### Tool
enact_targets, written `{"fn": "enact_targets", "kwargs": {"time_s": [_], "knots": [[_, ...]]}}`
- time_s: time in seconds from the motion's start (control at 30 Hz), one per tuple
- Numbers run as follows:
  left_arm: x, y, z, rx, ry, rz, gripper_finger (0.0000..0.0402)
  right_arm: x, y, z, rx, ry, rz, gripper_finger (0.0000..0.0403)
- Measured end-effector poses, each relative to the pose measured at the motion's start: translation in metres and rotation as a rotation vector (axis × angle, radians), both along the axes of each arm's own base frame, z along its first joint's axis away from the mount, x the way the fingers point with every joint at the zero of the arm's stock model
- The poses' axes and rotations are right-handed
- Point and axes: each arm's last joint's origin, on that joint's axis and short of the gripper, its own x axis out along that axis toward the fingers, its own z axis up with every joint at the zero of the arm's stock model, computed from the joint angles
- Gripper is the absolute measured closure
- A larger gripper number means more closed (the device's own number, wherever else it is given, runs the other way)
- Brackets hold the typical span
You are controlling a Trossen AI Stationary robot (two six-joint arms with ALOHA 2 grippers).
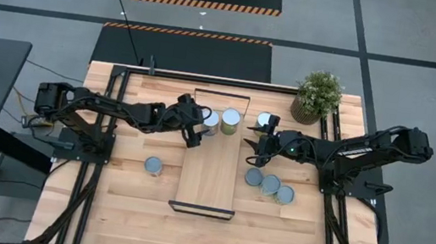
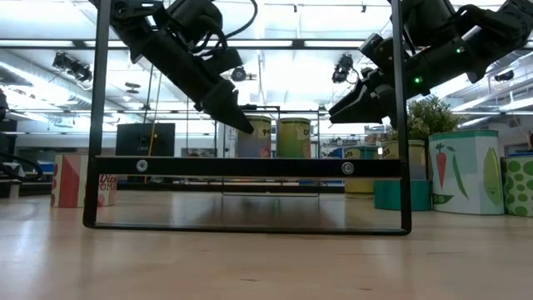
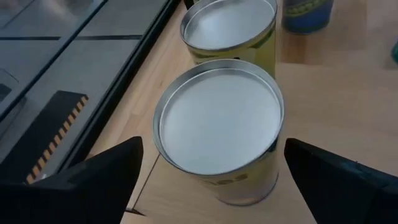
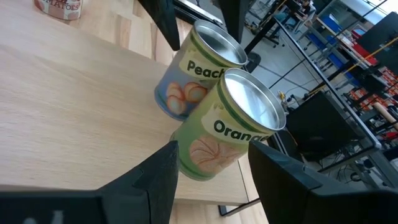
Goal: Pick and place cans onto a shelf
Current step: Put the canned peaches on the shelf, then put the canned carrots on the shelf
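Note:
The shelf [image 1: 208, 180] lies in the middle of the table. Two cans stand upright on their bases at its far end: a Peach can [image 1: 210, 122] [image 3: 217, 124] and an Orange can [image 1: 230, 120] [image 4: 230, 124]. My left gripper [image 1: 197, 129] [image 3: 212, 146] is open. Its fingers stand on either side of the Peach can, with a gap at each side. My right gripper [image 1: 251, 144] [image 4: 212, 149] hangs to the right of the shelf's far end. It points toward the two cans, with a gap between its fingers and nothing in it.
One can [image 1: 153, 165] stands on the table left of the shelf. Three cans [image 1: 270, 184] stand to its right, and one [image 1: 266, 121] beside the potted plant [image 1: 317, 95]. The shelf's near half [image 1: 205, 190] is bare wood. Black frame rails [image 1: 116, 116] run along the table's sides.

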Motion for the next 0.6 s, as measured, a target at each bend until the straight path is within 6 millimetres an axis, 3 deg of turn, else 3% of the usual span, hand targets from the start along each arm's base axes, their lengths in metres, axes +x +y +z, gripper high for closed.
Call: {"fn": "enact_targets", "kwargs": {"time_s": [0.37,0.6], "knots": [[-0.001,0.001,0.000,0.034,0.014,0.051,0.0004,0.000,0.000,0.000,0.006,0.000,0.015,0.0202],[-0.002,-0.010,0.006,0.017,0.026,0.008,0.0004,0.000,0.000,-0.001,0.006,0.007,0.014,0.0202]]}}
